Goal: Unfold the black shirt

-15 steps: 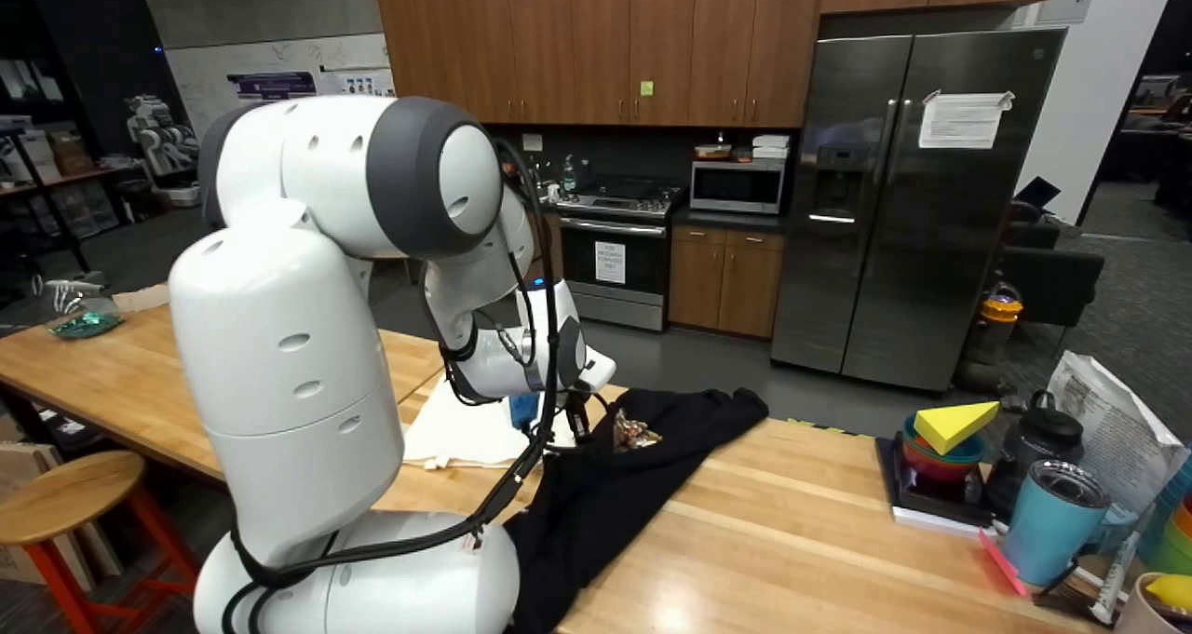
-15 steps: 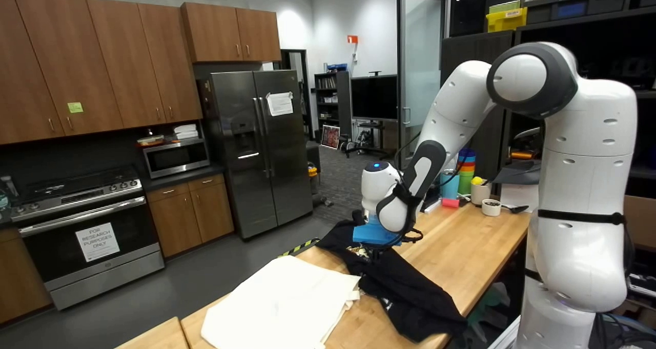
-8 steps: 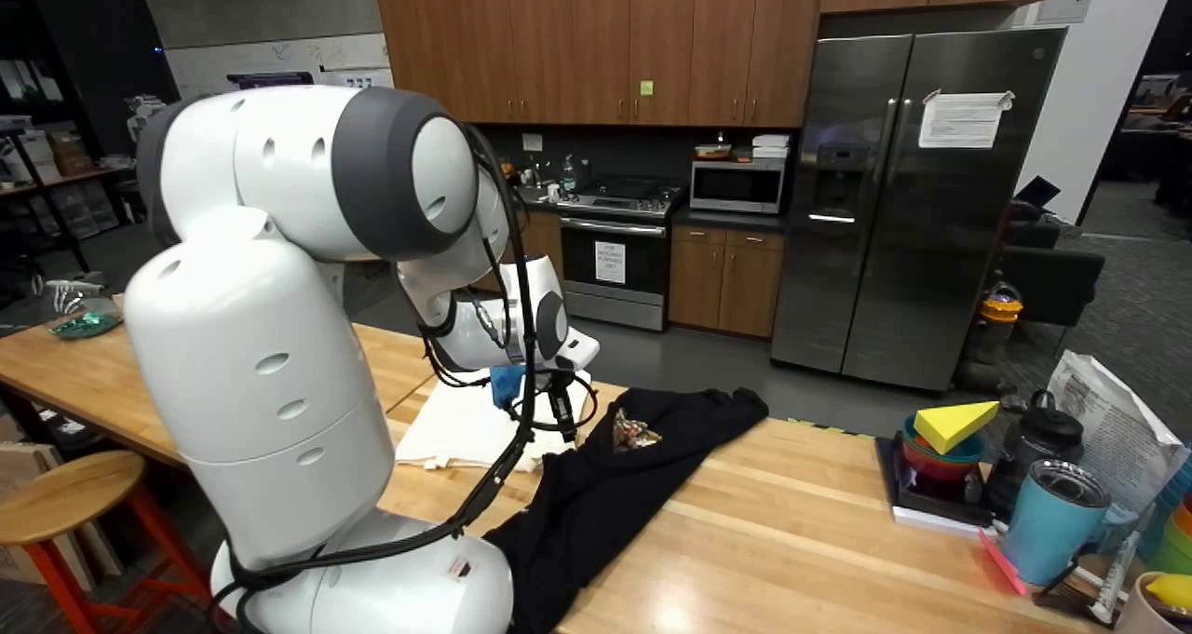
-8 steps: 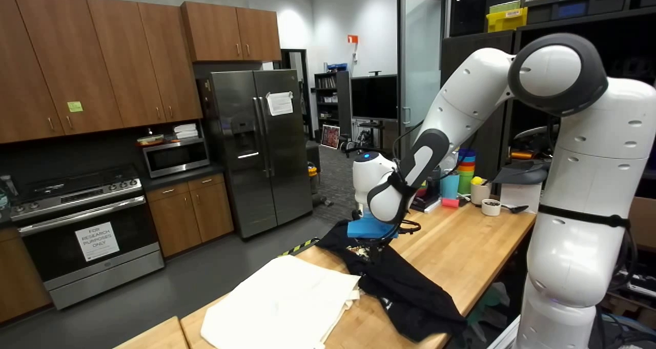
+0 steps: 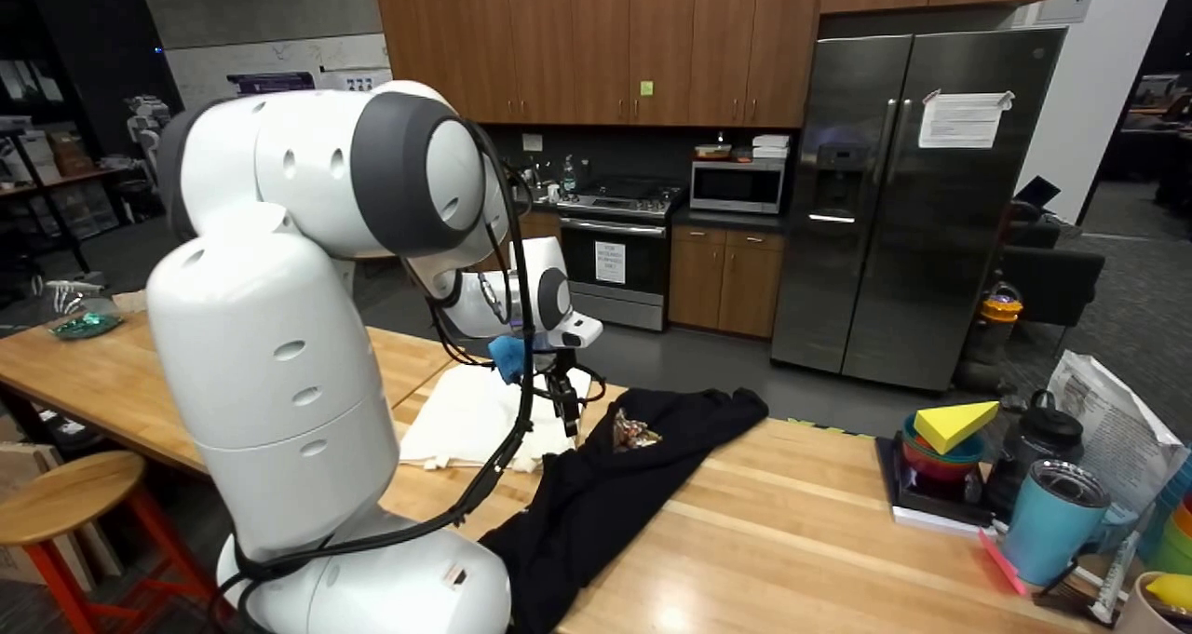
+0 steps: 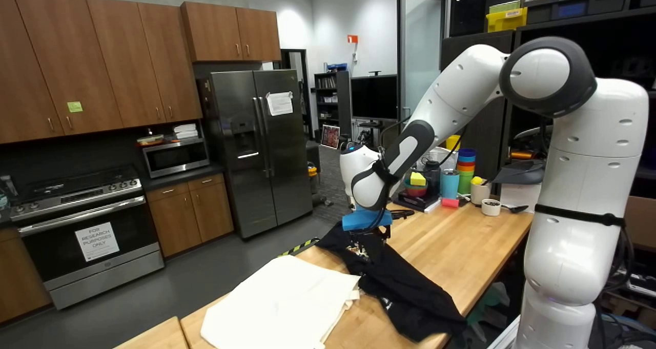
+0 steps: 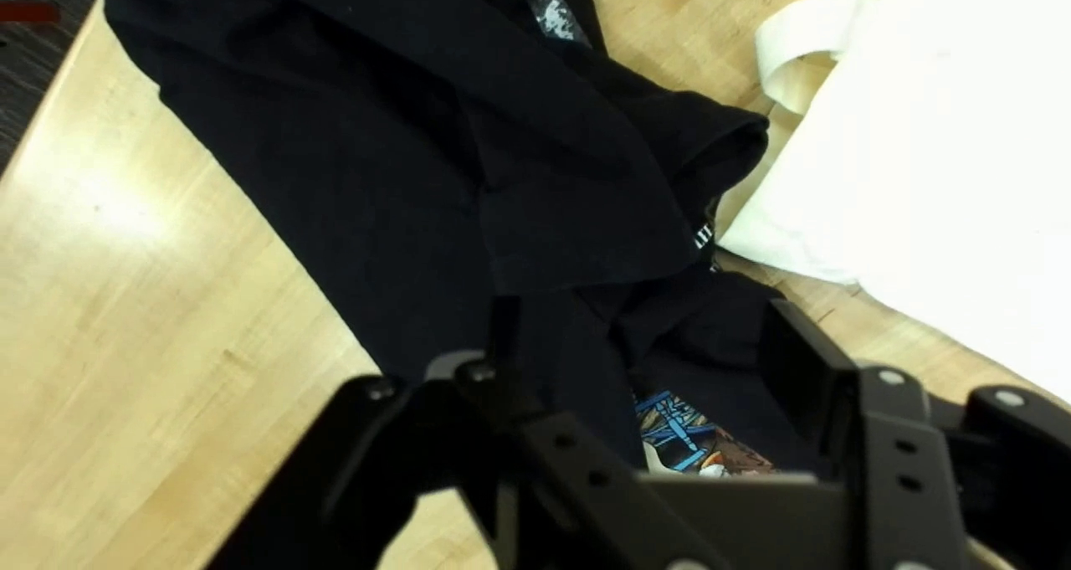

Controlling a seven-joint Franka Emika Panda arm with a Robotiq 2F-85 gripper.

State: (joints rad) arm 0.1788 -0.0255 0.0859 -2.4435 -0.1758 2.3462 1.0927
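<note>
Now the black shirt (image 6: 410, 292) lies in a long, bunched-up strip across the wooden table (image 5: 792, 522). Its near end reaches the table edge close to the base of the white robot arm (image 6: 456, 98). Its far end comes up to the table edge on the other side. In the wrist view, a flap (image 7: 577, 210) is folded over the shirt, and a bright picture (image 7: 673, 428) peeks out of the folds.

The gripper (image 7: 644, 336) hangs over the shirt. Its two fingers (image 7: 799, 356) are spread wide apart, and black cloth shows below, between them. I can't tell if the tips touch the shirt. A blue block (image 6: 366, 219) is by the gripper, above the shirt.

On one side of the shirt is the cream-white cloth (image 6: 282, 303). Its corner comes right up beside the shirt, so it is tight there. I can't tell if they touch.

On the other side of the shirt is a wide stretch of wood, with lots of room to move. Well apart from the shirt, past that wood, stand a blue cup (image 5: 1057, 527), a black bottle (image 5: 1038, 438) and bowls (image 5: 931, 462) with a yellow wedge (image 5: 956, 426) on top.

Beyond the shirt's far end, across the floor (image 5: 708, 373), stand the stove (image 5: 643, 266) and the fridge (image 5: 875, 243).
</note>
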